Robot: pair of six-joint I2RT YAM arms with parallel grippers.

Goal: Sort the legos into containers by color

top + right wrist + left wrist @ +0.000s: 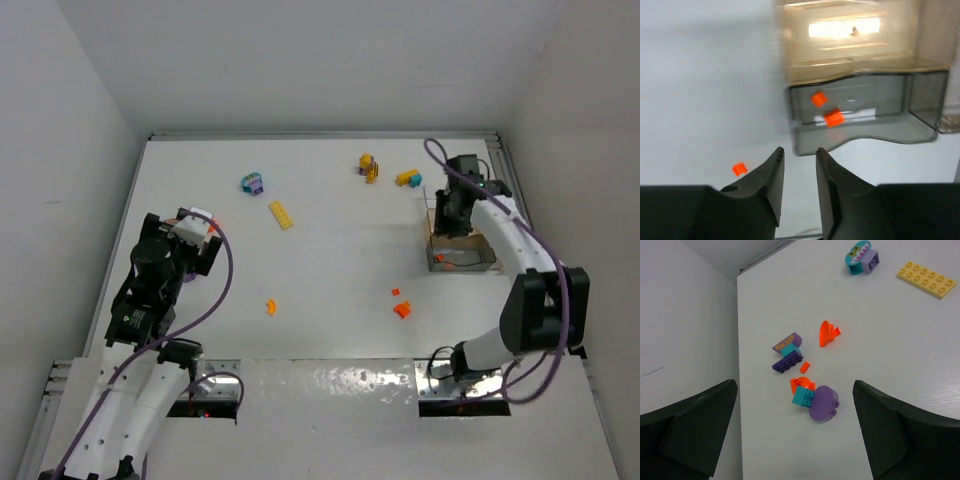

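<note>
My left gripper [794,386] stands open over a cluster of legos near the table's left edge: a teal brick [803,396] against a purple round piece [823,403], an orange piece [801,384], a purple clump [787,356] and an orange cone [827,333]. My right gripper [799,150] hovers just short of the containers [920,107] at the right; its jaws stand a little apart with nothing between them. Two orange legos [834,118] lie in the grey compartment. The brownish compartment [850,65] behind it looks blurred.
One orange bit [740,169] lies on the table left of my right fingers. Seen from above, a yellow plate [282,215], a teal-purple clump [252,183], an orange curve [271,306], orange pieces [400,306] and two yellow clumps [368,167] are scattered about.
</note>
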